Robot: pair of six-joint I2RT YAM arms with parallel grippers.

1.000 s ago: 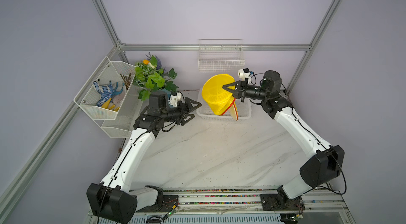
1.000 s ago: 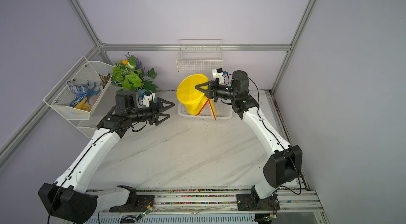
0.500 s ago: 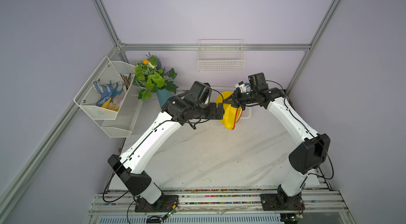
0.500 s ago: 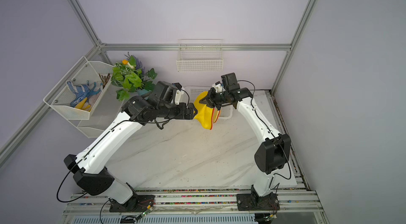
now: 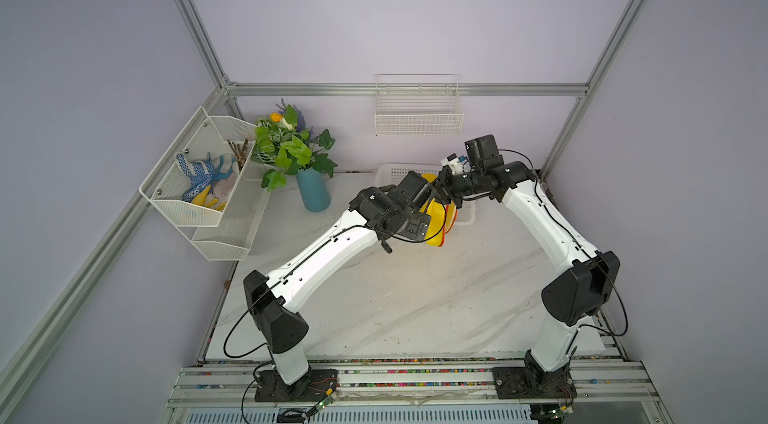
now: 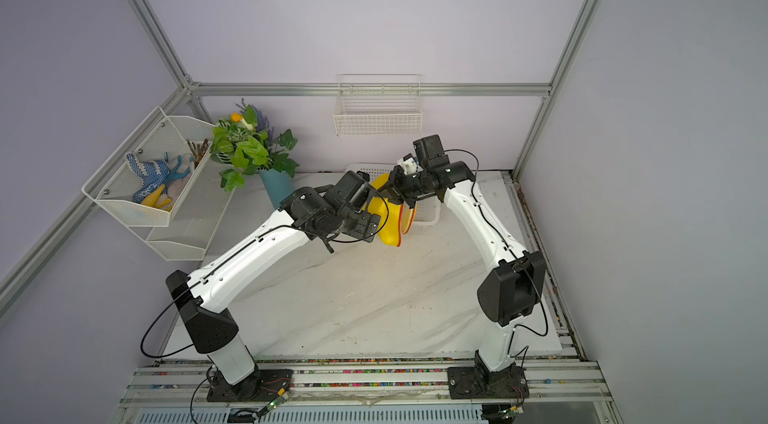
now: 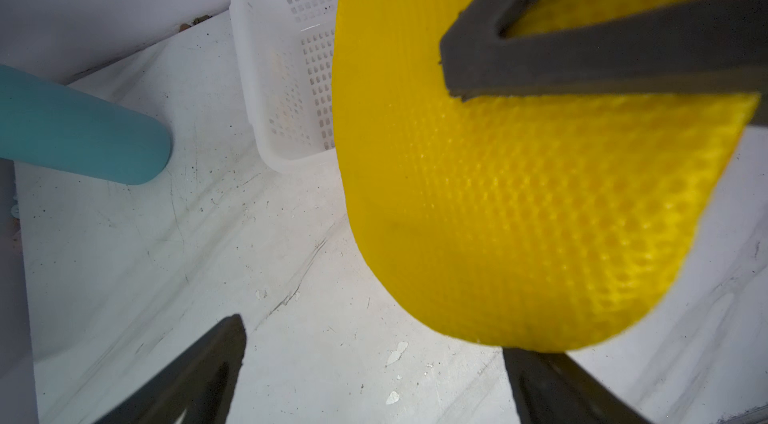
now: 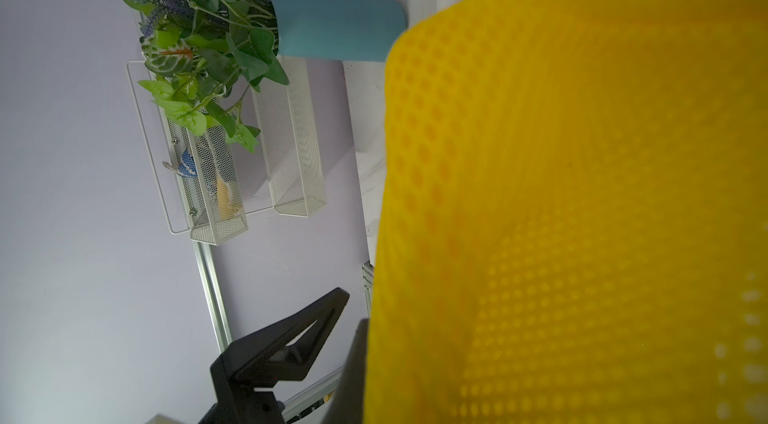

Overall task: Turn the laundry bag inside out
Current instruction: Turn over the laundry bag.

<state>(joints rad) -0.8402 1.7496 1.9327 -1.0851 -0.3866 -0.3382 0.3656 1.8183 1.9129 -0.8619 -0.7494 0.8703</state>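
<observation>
Left wrist: left pincer [image 7: 372,336] now reaches laundry bag [image 7: 519,214].

One laundry bag [image 6: 392,230], one vase [image 6: 276,189]

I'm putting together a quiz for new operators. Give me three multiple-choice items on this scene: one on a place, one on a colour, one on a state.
1. Where is the laundry bag?
A. in the wall's wire basket
B. hanging from the right tool
C. flat on the table

2. What colour is the vase?
A. teal
B. red
C. black

3. How is the left tool?
A. shut on the bag
B. shut on the vase
C. open

Answers:
1 B: the shut right tool pinches its upper edge and it hangs down.
2 A: its body is plainly teal.
3 C: its jaws stand wide apart beside the bag.
</observation>
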